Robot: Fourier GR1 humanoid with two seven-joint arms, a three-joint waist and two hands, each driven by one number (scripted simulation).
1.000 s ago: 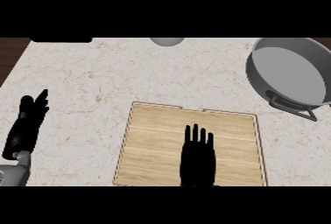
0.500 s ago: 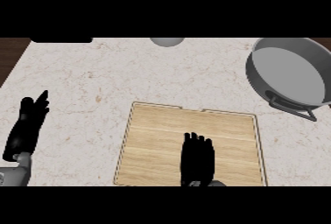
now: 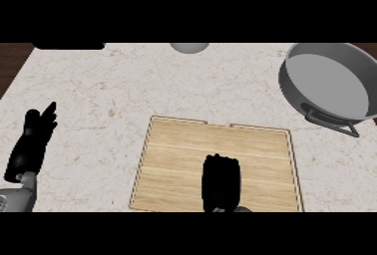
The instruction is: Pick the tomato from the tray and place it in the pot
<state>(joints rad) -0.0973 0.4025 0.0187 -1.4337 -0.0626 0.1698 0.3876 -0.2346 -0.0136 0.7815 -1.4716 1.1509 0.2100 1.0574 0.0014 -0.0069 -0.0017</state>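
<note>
The wooden tray (image 3: 221, 144) lies in the middle of the counter. My right hand (image 3: 221, 182) hangs over its near half, coming in from the lower edge, and looks short and blocky from above. No tomato shows anywhere; whatever lies under that hand is hidden. The grey pot (image 3: 327, 82) stands at the back right, its inside bare, with a handle pointing toward the tray's far right corner. My left hand (image 3: 33, 144) rests open at the left edge, fingers up, well away from the tray.
A pale round object (image 3: 190, 47) is cut off at the counter's far edge. Dark wood shows beyond the counter's left corner (image 3: 11, 60). Bare marble counter (image 3: 147, 84) lies between the tray and the pot.
My right hand has curled its fingers over the tray and now looks shorter than before. The left hand, tray and pot have stayed put.
</note>
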